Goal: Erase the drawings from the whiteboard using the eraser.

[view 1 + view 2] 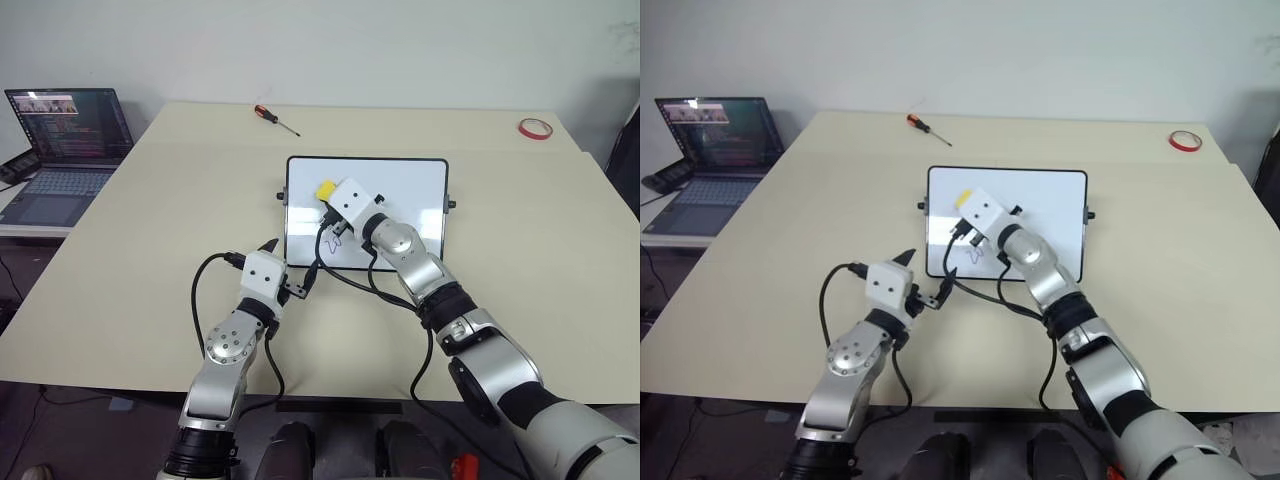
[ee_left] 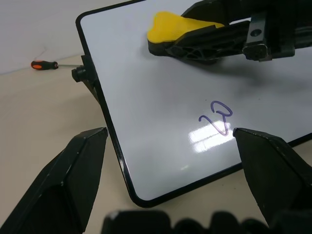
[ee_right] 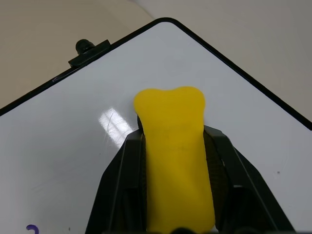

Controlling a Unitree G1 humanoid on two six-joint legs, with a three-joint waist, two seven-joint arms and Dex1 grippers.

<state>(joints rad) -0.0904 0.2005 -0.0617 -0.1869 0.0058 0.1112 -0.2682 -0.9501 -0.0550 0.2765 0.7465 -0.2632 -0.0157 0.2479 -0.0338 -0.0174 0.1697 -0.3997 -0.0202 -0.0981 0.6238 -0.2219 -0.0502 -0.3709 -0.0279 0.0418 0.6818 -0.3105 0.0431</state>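
Observation:
The whiteboard (image 1: 400,190) stands tilted up in the middle of the table, white with a thin black frame. My right gripper (image 1: 325,197) is shut on the yellow eraser (image 3: 173,146) and holds it over the board's left part, towards the far edge; whether it touches the surface I cannot tell. One of the drawings (image 2: 217,117), a small blue looping scribble, sits on the board nearer to me than the eraser. My left gripper (image 2: 170,131) stands open and holds nothing, just off the board's near left corner.
A screwdriver (image 1: 276,119) with a red and black handle lies beyond the board. A red tape ring (image 1: 535,128) rests at the table's far right corner. An open laptop (image 1: 65,140) stands on a separate surface to the left of the beige table (image 1: 150,250).

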